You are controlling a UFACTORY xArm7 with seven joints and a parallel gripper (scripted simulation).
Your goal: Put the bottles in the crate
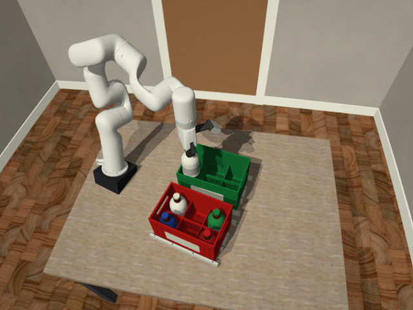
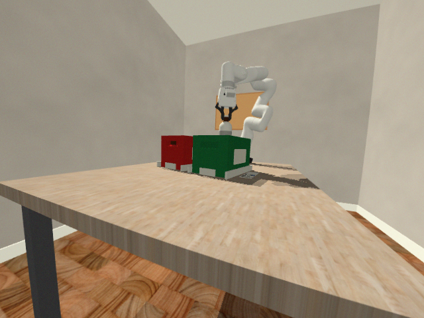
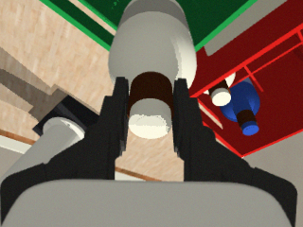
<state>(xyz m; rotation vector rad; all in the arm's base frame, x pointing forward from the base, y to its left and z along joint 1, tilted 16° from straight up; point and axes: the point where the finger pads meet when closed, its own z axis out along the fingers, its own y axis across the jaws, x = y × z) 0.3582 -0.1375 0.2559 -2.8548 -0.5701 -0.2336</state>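
Gripper (image 1: 190, 153) (image 2: 226, 118) (image 3: 151, 94): clamped on neck of white-capped bottle (image 1: 190, 164) (image 2: 225, 128) (image 3: 151, 52), prob. for upright lowering; btl. at green crate's (image 1: 213, 190) (image 2: 210, 154) (image 3: 222, 25) 9 o'clock end, top view.

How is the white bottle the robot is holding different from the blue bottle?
The white bottle has a white cap, but the blue bottle has a blue cap. The gripper pinches the white bottle's neck, while nothing grips the blue bottle. The white bottle is up at the green crate; the blue bottle sits in the red crate. Both have brown necks.
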